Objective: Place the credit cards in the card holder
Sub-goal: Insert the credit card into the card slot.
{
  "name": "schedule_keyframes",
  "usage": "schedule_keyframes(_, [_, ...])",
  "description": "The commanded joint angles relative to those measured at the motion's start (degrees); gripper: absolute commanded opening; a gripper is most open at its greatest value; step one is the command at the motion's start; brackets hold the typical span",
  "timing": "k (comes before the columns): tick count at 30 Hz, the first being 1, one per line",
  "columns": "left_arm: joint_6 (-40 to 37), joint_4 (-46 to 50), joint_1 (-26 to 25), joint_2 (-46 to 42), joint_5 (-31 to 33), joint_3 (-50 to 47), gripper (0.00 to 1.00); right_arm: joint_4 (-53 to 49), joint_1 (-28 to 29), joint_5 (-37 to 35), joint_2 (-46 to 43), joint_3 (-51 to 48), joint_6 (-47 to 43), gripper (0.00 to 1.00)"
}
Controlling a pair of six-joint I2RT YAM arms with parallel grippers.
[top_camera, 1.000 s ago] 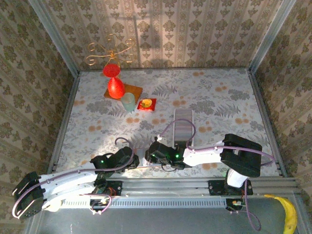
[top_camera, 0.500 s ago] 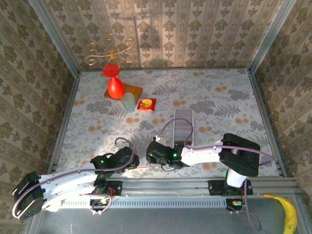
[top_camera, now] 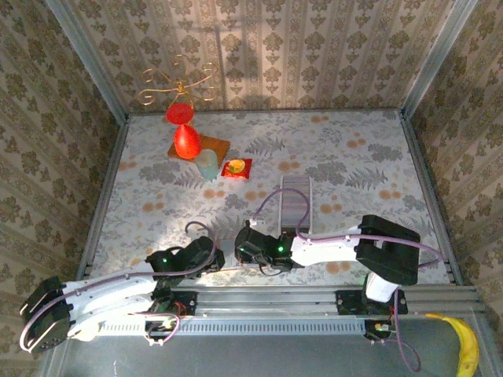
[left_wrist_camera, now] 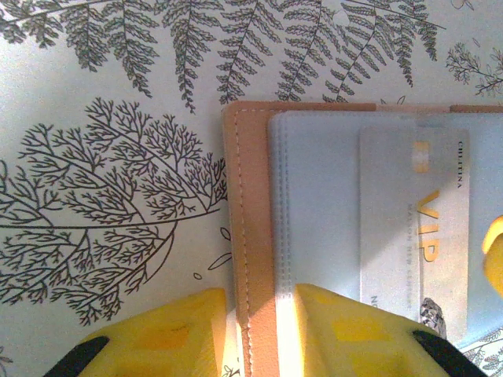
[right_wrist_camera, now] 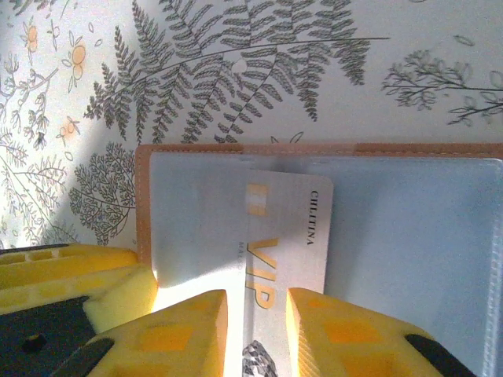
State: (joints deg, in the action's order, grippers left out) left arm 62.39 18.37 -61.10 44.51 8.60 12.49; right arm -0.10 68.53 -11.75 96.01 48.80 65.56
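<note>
The card holder (left_wrist_camera: pixel 250 196) lies open on the fern-print table, tan rim round a clear bluish sleeve (left_wrist_camera: pixel 322 196). A pale credit card (left_wrist_camera: pixel 440 212) printed VIP sits partly inside that sleeve. My left gripper (left_wrist_camera: pixel 259 302) is closed on the holder's left tan edge. In the right wrist view the same card (right_wrist_camera: pixel 295 228) runs between the yellow fingers of my right gripper (right_wrist_camera: pixel 257 302), which stand a narrow gap apart; whether they grip it is unclear. The holder's rim (right_wrist_camera: pixel 354 148) shows above. Seen from the top, both grippers (top_camera: pixel 211 255) (top_camera: pixel 245 250) meet near the front edge.
A long clear ribbed tray (top_camera: pixel 295 206) lies just behind the right gripper. At the back left stand a red vase (top_camera: pixel 185 141), a pale cup (top_camera: pixel 206 165) and a small red tile (top_camera: pixel 236 168). A banana (top_camera: pixel 464 345) lies off the table, front right.
The right gripper has closed slightly. The left arm and the card holder have stayed put.
</note>
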Motion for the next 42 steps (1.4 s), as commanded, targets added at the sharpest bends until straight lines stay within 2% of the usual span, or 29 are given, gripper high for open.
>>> schedule_keyframes(1, [1.34,0.97,-0.82,0.14,-1.43,-1.36,0.29,-2.55,0.46,-3.09,-0.77,-1.33,-0.17,0.27])
schedule_keyframes(12, [1.32,1.20,-0.87,0.14,-1.61,-1.42,0.29,0.48,0.81,0.21,3.72,0.87,0.20,0.22])
schedule_keyframes(22, [1.42,1.19,-1.04,0.03,-1.57,-1.50,0.29,0.78,1.16,1.29,5.51,3.28,-0.17,0.21])
schedule_keyframes(28, [1.48,1.09,-1.14,0.04,-1.59,-1.54,0.29,4.79,1.25,2.99,5.50,2.93,-0.39,0.21])
schedule_keyframes(31, [1.51,1.31,-1.13,-0.04,-1.59,-1.60,0.29,6.15,1.51,2.24,4.01,1.82,-0.85,0.21])
schedule_keyframes(42, [1.73,1.42,-1.17,-0.66,-1.32,-1.77,0.29,-0.29,1.60,-4.06,-0.13,-1.77,1.05,0.21])
